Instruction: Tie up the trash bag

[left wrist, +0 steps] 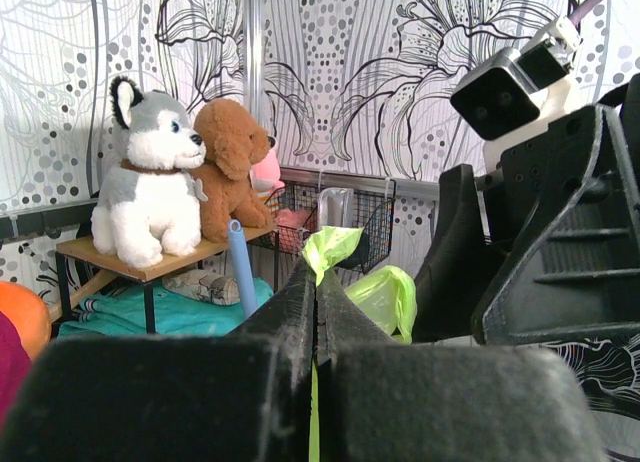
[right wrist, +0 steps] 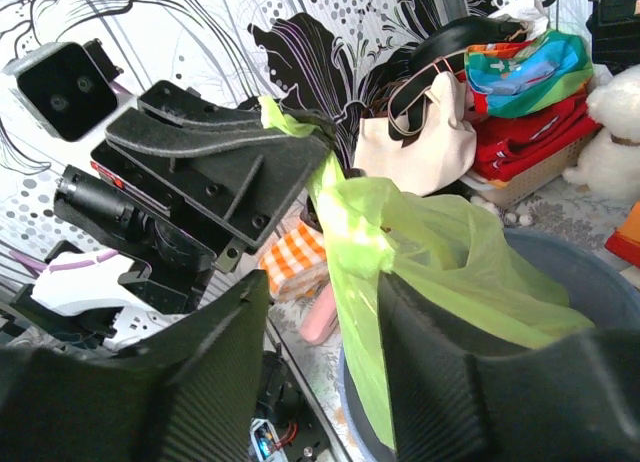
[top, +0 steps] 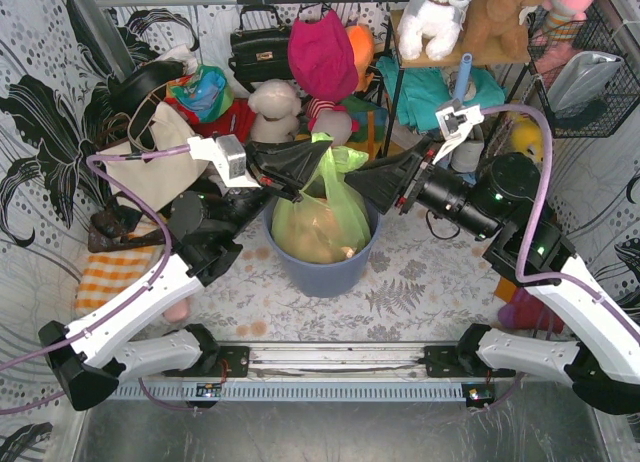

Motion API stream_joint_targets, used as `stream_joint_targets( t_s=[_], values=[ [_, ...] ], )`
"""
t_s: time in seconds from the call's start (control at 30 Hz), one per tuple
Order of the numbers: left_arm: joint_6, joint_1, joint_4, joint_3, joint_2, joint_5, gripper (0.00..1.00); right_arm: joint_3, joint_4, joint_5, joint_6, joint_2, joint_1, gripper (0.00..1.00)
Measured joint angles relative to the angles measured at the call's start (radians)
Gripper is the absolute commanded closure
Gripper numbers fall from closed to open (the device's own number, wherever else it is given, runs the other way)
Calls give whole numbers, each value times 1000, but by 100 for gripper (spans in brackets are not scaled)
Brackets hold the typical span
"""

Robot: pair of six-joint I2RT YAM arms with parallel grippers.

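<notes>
The light-green trash bag stands in a round blue bin, with tan paper showing through it. My left gripper is shut on a strip of the bag's top edge and holds it up above the bin. In the left wrist view green film sticks out past the closed tips. My right gripper is open at the bag's upper right side. In the right wrist view the bag's film hangs between the open jaws, against the right finger.
A cream tote and an orange checked cloth lie at the left. A black handbag and plush toys crowd the back. A wire basket hangs at the right. A pink object lies beside the bin.
</notes>
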Motion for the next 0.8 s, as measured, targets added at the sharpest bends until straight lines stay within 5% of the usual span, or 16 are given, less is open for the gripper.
stream_joint_targets(
  t_s=[0.53,0.8],
  values=[
    [-5,0,0,0,9,8,100,50,0,164,-40,48,0,46],
    [-5,0,0,0,9,8,100,88,1,185,-53,77,0,72]
  ],
)
